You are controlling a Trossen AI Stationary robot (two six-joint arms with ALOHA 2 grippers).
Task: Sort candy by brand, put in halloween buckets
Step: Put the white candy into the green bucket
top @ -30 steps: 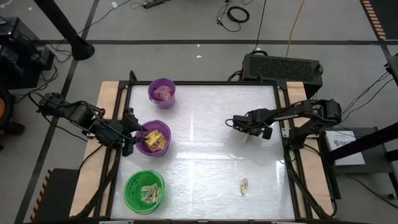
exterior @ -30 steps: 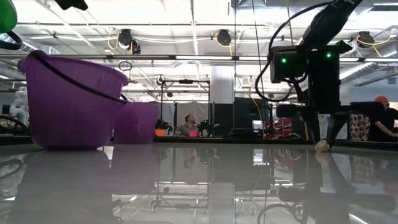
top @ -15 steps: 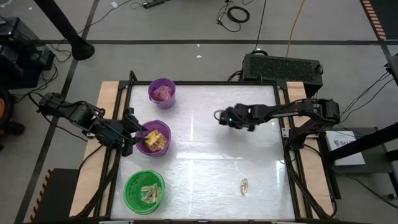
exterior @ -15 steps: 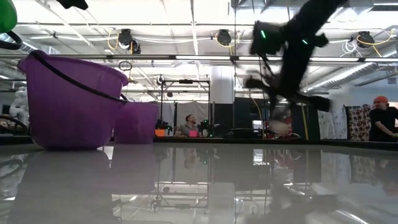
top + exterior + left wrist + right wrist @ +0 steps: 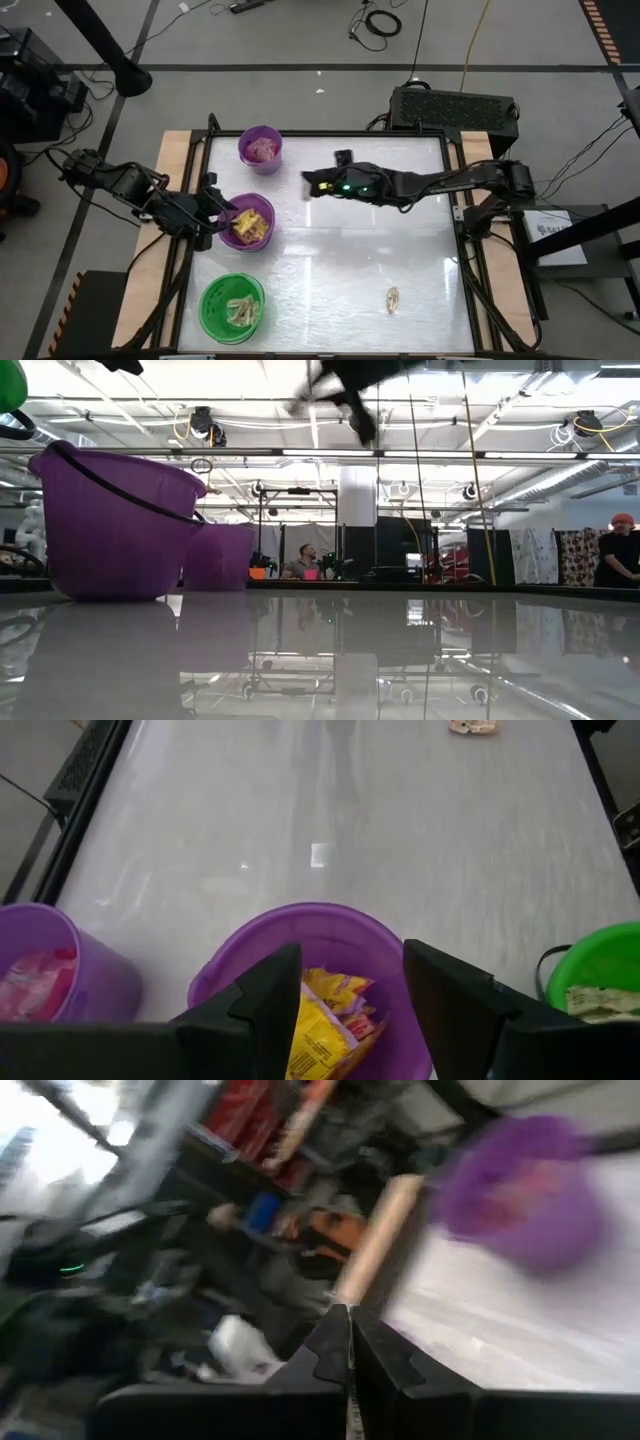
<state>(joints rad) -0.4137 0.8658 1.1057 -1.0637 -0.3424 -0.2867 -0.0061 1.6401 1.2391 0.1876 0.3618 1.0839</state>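
Swung right gripper [image 5: 310,184] off table centre toward small purple bucket [image 5: 261,148], fingers pinched shut; probably carrying tan piece, couldn't confirm. Left gripper [image 5: 222,212] idled half open beside wider purple bucket [image 5: 266,235].

The scene is brightly and evenly lit from ceiling lights [image 5: 300,452], whose long strips glare white in the low view. The glossy table [image 5: 330,270] mirrors them as pale streaks and casts only soft shadows. The right wrist view is smeared with motion blur, and the right arm [image 5: 345,380] blurs in the low view
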